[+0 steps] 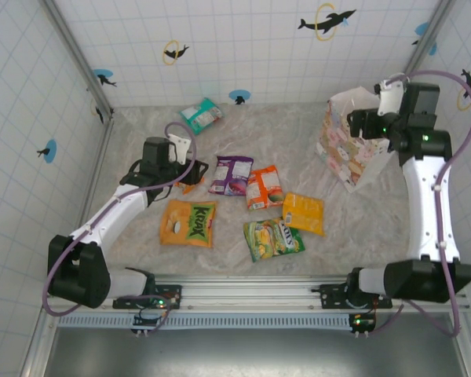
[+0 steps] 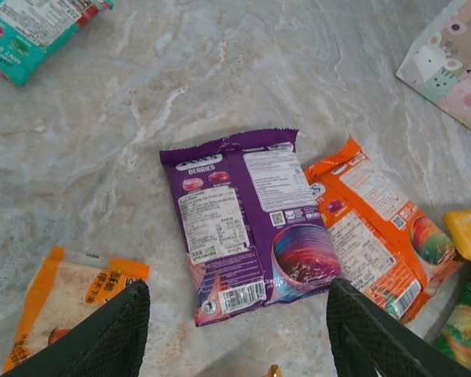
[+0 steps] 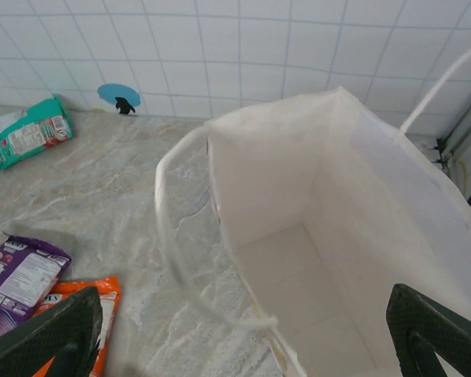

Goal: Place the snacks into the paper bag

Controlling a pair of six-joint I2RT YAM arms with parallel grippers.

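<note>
Fingers of L gripper spread, empty, just short of purple packet; R gripper wide open over paper bag at far right, which looks empty: first pick imo, next: lower & clamp.

7 snack packets on the marble table, paper bag standing at the far right.
The teal-white packet lies near the back wall; the purple packet and orange-red packet sit side by side, with the yellow-orange packet, green packet and large orange packet nearer the arms. A tiny orange packet peeks from under the left gripper; the right gripper hangs at the bag's top.
</note>
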